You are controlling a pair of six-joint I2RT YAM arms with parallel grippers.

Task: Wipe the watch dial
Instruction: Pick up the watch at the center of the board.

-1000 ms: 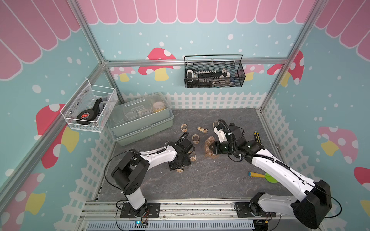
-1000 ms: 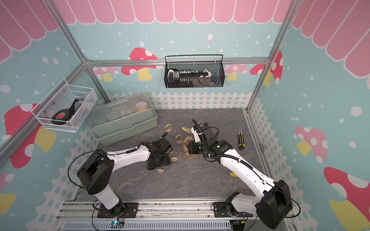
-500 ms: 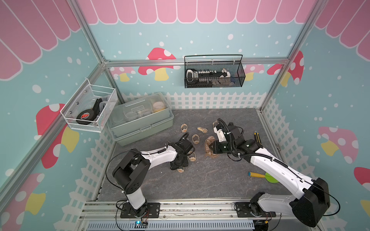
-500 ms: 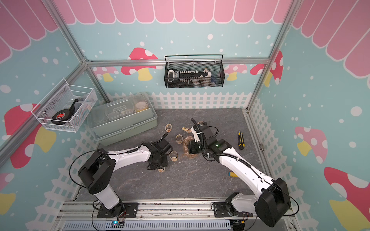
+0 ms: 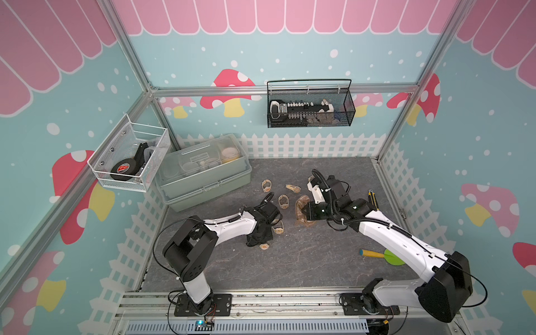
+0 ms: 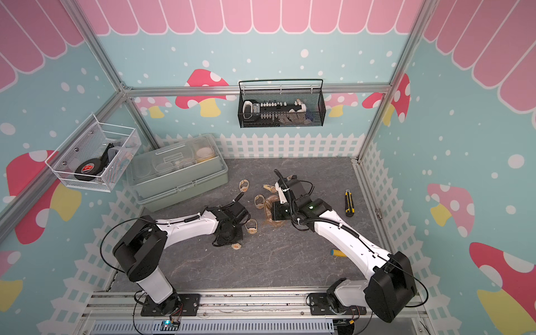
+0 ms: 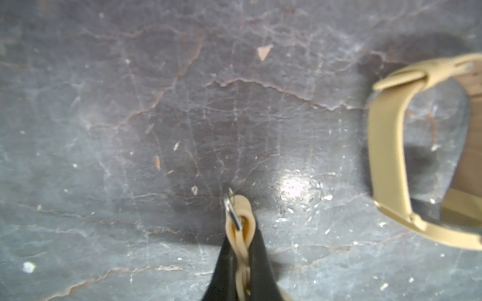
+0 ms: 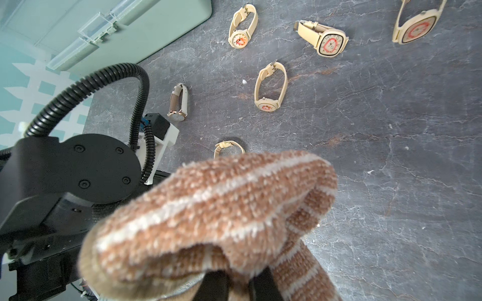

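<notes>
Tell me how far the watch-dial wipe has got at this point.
Done: the left claw is shut on a beige watch strap, and the right claw is shut on the striped cloth. In hand: cloth and strap are held apart. Left: bring them together and wipe the dial, which the cloth has not yet touched.

The tabletop (image 7: pixel 130 130) looks like dark grey slate, veined with fine cracks and mostly matt, with one glossy glare patch. The watch strap (image 7: pixel 241 247) is smooth, matt tan rubber or plastic (which of the two cannot be told), and its buckle (image 7: pixel 230 208) is bright metal. The cloth (image 8: pixel 221 208) is a fuzzy brown knit with pale stripes, the hose (image 8: pixel 120 70) ribbed black plastic, and the box (image 8: pixel 156 15) smooth pale green plastic.
</notes>
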